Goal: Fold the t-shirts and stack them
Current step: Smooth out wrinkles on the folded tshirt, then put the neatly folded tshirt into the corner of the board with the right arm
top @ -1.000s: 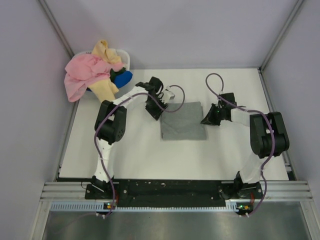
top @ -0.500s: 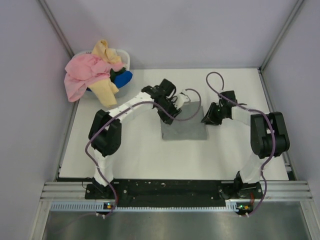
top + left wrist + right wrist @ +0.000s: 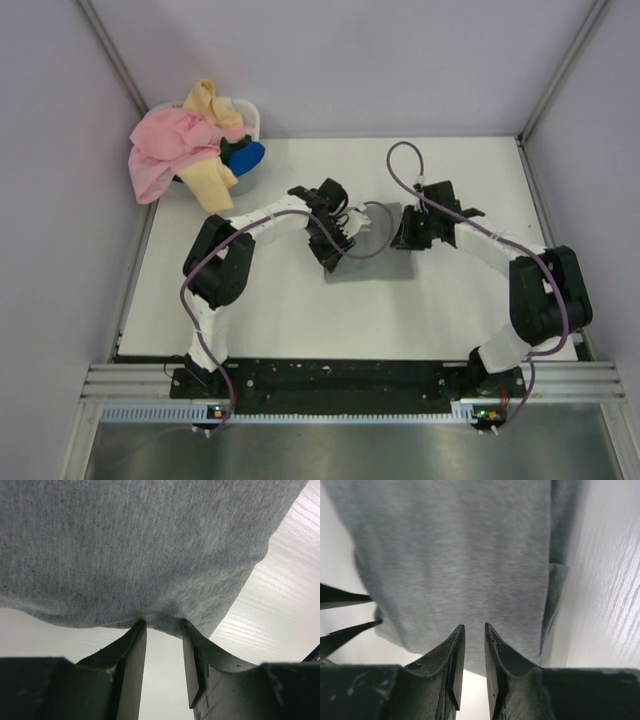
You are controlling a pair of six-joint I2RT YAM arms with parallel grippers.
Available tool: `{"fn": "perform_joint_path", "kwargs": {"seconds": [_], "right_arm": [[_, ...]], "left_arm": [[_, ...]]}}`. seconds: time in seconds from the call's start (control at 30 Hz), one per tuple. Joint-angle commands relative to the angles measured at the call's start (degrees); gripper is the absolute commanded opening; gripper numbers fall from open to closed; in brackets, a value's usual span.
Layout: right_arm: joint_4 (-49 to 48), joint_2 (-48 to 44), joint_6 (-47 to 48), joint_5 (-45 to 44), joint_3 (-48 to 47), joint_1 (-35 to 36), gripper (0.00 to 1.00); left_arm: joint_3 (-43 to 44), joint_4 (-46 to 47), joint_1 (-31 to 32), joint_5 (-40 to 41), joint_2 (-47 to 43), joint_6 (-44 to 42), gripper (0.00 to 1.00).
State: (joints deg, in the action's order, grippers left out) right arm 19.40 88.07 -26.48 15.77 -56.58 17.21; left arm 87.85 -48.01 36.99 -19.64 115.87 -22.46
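Observation:
A heather grey t-shirt (image 3: 375, 262), folded into a small rectangle, lies in the middle of the white table (image 3: 270, 310). My left gripper (image 3: 335, 248) is at its left side. In the left wrist view the fingertips (image 3: 162, 624) stand apart at a puckered edge of the grey cloth (image 3: 140, 545), which lies on the table. My right gripper (image 3: 403, 232) is at its right side. Its nearly closed tips (image 3: 472, 626) are above the grey cloth (image 3: 455, 555). Pink (image 3: 165, 150), pale yellow (image 3: 208, 178) and blue (image 3: 246, 155) t-shirts are heaped at the far left.
A small white basket (image 3: 249, 118) in the far left corner holds the heap of shirts, and the pink one hangs over its side. Grey walls close in the table on the left, the right and the far side. The left gripper's fingers (image 3: 345, 630) show at the left of the right wrist view.
Both grippers have moved in from the shirt's outer sides over the cloth. The left one swung right, then nearer. The grey shirt's visible area has shrunk.

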Motion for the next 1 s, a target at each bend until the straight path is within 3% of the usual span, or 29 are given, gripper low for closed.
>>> {"fn": "perform_joint_path", "kwargs": {"seconds": [0.0, 0.17, 0.37, 0.5, 0.87, 0.97], "right_arm": [[-3.4, 7.37, -3.4, 2.42, 3.31, -1.82, 0.22], [-2.53, 6.07, -1.74, 3.3, 2.0, -3.5, 0.23], [1.43, 2.28, 2.84, 1.02, -2.22, -5.86, 0.51], [0.82, 6.04, 3.54, 2.07, -5.29, -9.21, 0.57], [-1.73, 23.54, 4.51, 13.93, -15.32, -10.53, 0.53], [-2.43, 24.95, 3.54, 14.11, -15.49, -10.71, 0.33]], "left_arm": [[-0.75, 1.51, 0.18, 0.91, 0.23, 0.05, 0.39], [-1.54, 2.92, -0.95, 4.6, 0.75, -0.83, 0.39], [-0.76, 2.48, -3.5, 3.03, -1.87, -1.97, 0.4], [0.3, 2.57, -5.52, 2.68, -3.46, -2.15, 0.43], [0.48, 1.95, -10.8, 1.18, -5.57, -1.36, 0.45], [0.13, 2.04, -11.33, 1.27, -6.01, -1.54, 0.45]]}}
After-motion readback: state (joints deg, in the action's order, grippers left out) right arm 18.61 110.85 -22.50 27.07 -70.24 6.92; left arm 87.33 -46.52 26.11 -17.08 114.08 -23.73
